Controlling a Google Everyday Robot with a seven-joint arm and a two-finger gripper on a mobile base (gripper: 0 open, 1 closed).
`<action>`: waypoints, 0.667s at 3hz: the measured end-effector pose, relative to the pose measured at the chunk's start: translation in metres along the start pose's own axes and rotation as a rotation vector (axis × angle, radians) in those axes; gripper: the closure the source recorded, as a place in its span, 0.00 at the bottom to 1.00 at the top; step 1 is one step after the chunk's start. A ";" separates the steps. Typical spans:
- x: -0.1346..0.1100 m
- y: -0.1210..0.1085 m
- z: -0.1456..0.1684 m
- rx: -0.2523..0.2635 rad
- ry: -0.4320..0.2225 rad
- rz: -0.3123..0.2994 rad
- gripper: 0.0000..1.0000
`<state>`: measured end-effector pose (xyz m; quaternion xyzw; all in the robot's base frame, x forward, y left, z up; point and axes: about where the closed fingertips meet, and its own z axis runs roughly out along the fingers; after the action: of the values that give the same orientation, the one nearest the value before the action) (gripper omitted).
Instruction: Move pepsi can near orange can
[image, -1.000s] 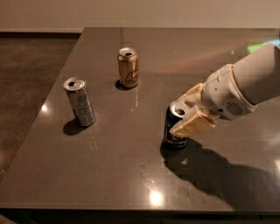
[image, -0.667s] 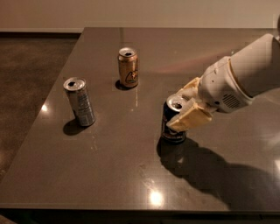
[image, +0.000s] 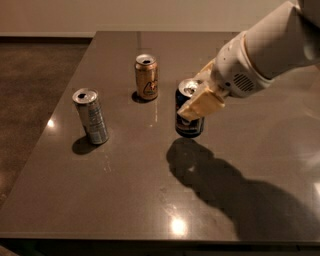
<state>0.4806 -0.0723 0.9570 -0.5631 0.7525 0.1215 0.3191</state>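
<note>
At the middle of the dark glossy table (image: 125, 205), the pepsi can (image: 187, 122) is seen clamped in the gripper (image: 195, 95). One cream finger (image: 202, 104) is laid across its front just under the rim and the other is tucked behind. The white arm (image: 270, 47) is reached in from the right. The can is held upright, to the right of the orange can (image: 146, 77) and a little nearer the camera, near it but with a strip of bare table between them. Whether the base is lifted clear or resting cannot be told for certain. The shadow spread below and to the right hints at a slight lift. Well apart on the left, a slim silver can (image: 91, 116) is left standing, out of the way.

Most of the carry looks done, so only a short closing move toward the orange can and a set-down would seem to be called for. Because the grip sits high on the can, a slow, level move is advised so the can is not swung. The approach is best stopped short of contact, so that the orange can is not nudged or toppled. The base should be set flat on the table before the jaws are parted. A retreat up and to the right is advised, so the can is not dragged by the front finger.
</note>
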 end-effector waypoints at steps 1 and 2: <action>-0.020 -0.017 0.013 0.038 0.009 0.019 1.00; -0.034 -0.034 0.031 0.066 0.026 0.037 1.00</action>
<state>0.5284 -0.0411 0.9604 -0.5399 0.7704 0.0951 0.3255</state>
